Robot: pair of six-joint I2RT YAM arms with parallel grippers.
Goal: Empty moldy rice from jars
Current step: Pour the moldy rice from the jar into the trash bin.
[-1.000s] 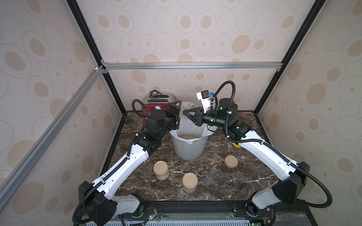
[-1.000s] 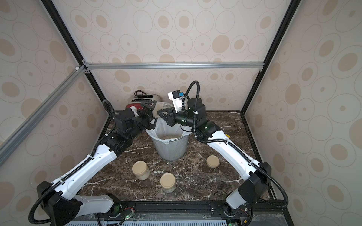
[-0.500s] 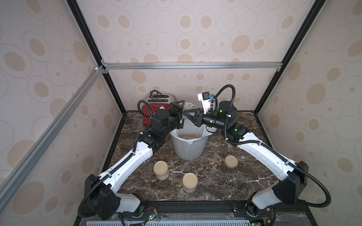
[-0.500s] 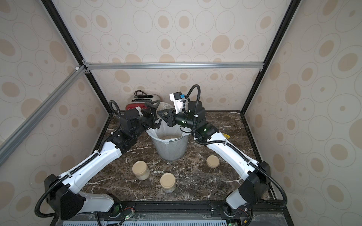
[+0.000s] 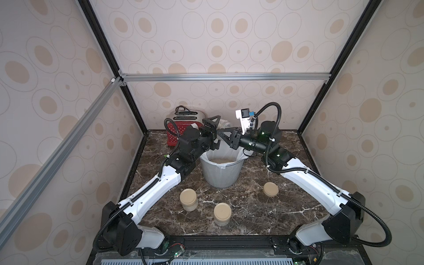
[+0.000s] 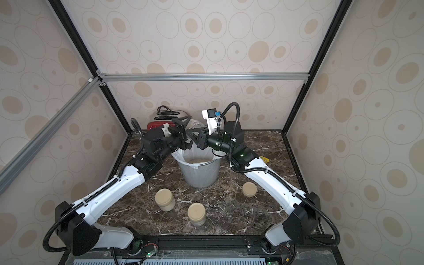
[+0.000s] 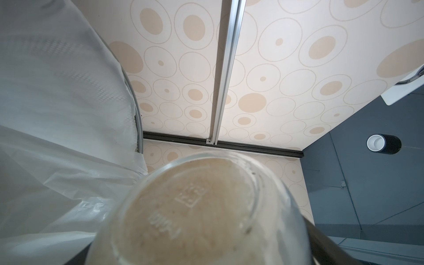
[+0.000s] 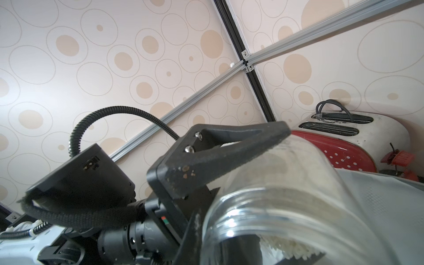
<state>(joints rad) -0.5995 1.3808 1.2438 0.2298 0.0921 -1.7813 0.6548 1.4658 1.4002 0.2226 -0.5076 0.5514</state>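
Now your right gripper (image 5: pixel 215 130) clamps the tipped jar (image 8: pixel 286 183) over the bin (image 5: pixel 220 174), left gripper wide open beside it. Drift rearward and rice (image 8: pixel 291 251) could clear the rim.

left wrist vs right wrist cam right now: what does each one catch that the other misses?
Left wrist only: the embossed base of the held jar, beige residue behind the glass, and the bin rim.
Right wrist only: the left hand open at the jar's sides, rice at its open mouth, and the red toaster behind.
Both: that jar and the white liner.
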